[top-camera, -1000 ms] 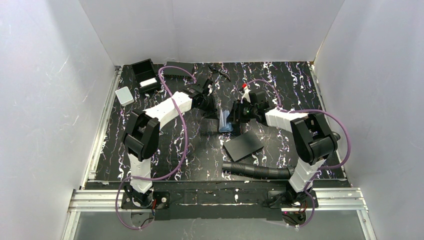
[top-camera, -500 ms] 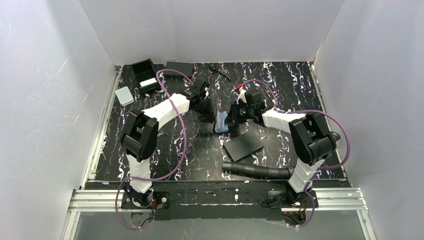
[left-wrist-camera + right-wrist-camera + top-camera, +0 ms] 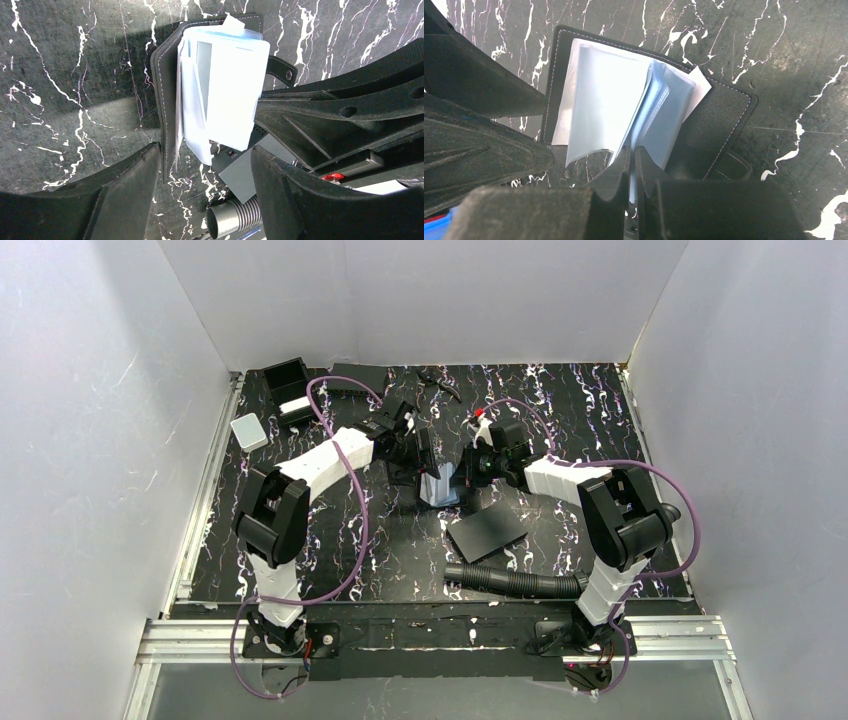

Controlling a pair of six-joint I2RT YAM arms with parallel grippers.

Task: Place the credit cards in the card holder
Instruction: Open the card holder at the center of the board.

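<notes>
Pinching edge-on a thin, likely slick and stiff blue leaf (image 3: pixel 649 115), card or sleeve untellable, with right end effector (image 3: pixel 631 155), left end effector (image 3: pixel 205 155) spread over holder (image 3: pixel 719 125).

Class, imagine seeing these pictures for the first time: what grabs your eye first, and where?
The open card holder lies mid-table, its pale-blue sleeves fanned out. The right gripper is pinched shut on one sleeve's edge, while the left gripper hovers open over it. Nearer the bases lie a black sheet and a ribbed hose.
</notes>
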